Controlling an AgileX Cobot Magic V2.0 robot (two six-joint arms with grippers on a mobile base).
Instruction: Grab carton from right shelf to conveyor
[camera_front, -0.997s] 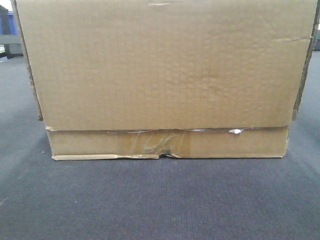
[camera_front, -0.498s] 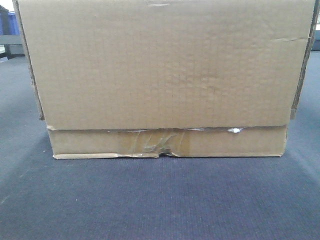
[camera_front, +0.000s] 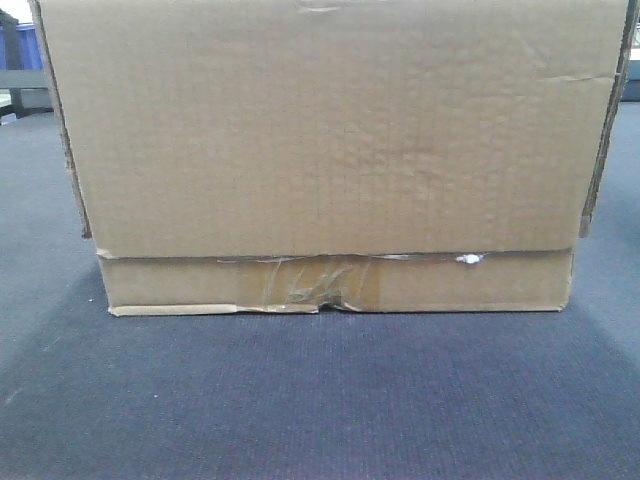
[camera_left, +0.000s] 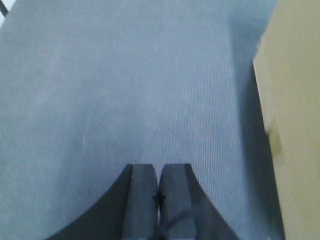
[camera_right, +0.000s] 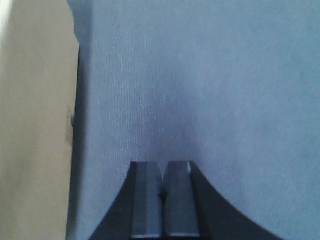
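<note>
The conveyor (camera_front: 320, 400), a broad belt of dark navy-grey woven material, fills the lower front view and runs back past both sides of the carton (camera_front: 330, 130), whose wide brown corrugated face stands square on the belt and takes up most of the picture. Along its base is a narrow strip patched with crinkled clear tape (camera_front: 315, 283), and a blue bin (camera_front: 22, 48) shows far back at upper left. The left gripper (camera_left: 159, 192) and right gripper (camera_right: 161, 192) each hang over bare belt just beside a carton side, jaws pressed together and holding nothing.
</note>
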